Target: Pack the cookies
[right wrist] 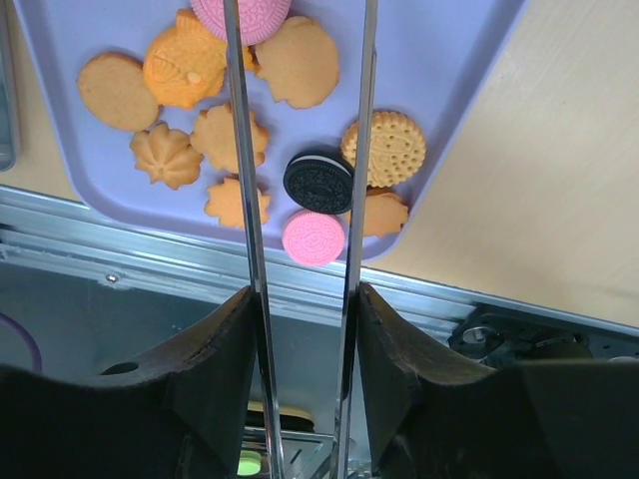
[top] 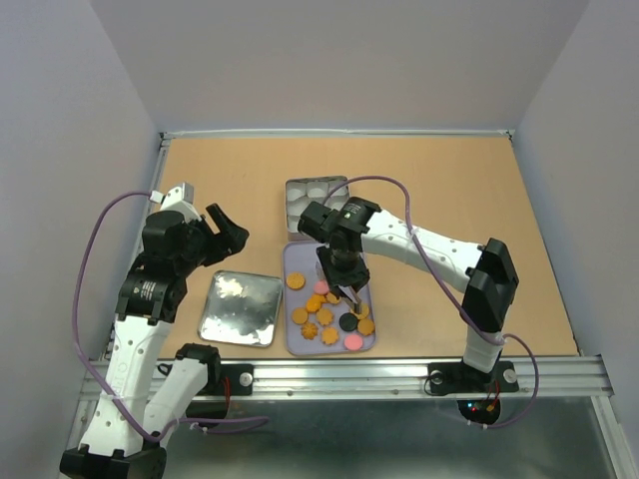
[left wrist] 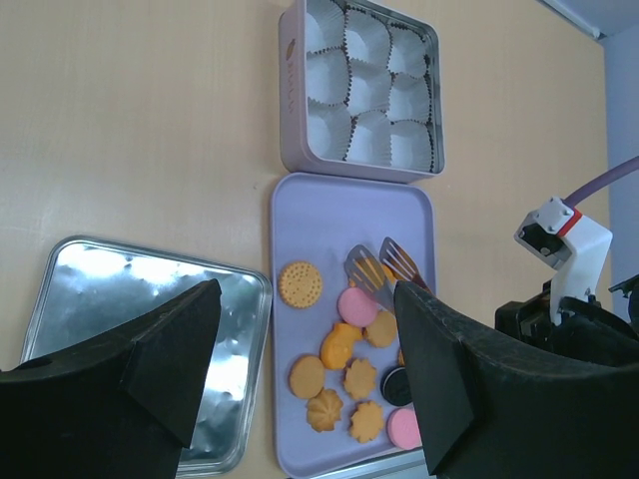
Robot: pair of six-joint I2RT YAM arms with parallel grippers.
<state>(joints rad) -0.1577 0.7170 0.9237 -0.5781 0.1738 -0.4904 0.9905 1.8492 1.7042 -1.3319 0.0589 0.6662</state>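
The cookies [left wrist: 359,379] lie loose on a lilac tray [left wrist: 310,220] - orange-brown rounds and flower shapes, a few pink, one black. Just beyond the tray stands a tin [left wrist: 295,100] lined with white paper cups, and a shiny metal lid [left wrist: 100,289] lies on the surface [top: 449,170] to the left. The jaws of the right arm [top: 429,244] are clamped on metal tongs [right wrist: 242,150], whose tips sit over the pile beside a pink cookie. The jaws of the left arm [top: 150,289] stand wide apart - gripping nothing - above the lid.
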